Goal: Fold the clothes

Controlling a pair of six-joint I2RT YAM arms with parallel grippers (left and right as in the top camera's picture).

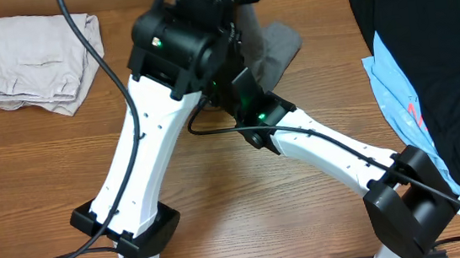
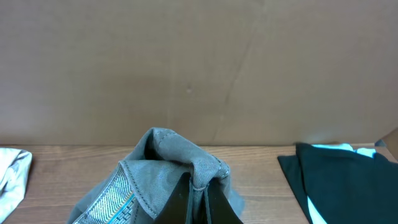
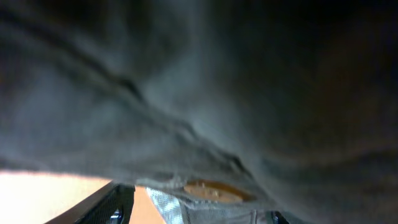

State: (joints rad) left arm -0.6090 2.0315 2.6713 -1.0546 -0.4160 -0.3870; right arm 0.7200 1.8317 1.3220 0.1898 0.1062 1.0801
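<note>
The mid-grey shorts [image 1: 279,44] are held up over the far middle of the table, mostly hidden under my two arms in the overhead view. In the left wrist view my left gripper [image 2: 198,200] is shut on a raised fold of the shorts [image 2: 163,163], whose patterned inner waistband shows at the lower left. In the right wrist view the grey cloth [image 3: 186,93] fills the frame and hangs over my right gripper [image 3: 196,214]. Its fingers stand apart at the bottom corners, with a brown button [image 3: 214,190] and the waistband edge between them.
A folded beige garment [image 1: 37,59] lies at the far left. A black garment [image 1: 443,58] lies over a light-blue one [image 1: 396,96] at the right edge. A cable [image 1: 90,41] runs over the left arm. A brown wall [image 2: 199,68] stands behind the table.
</note>
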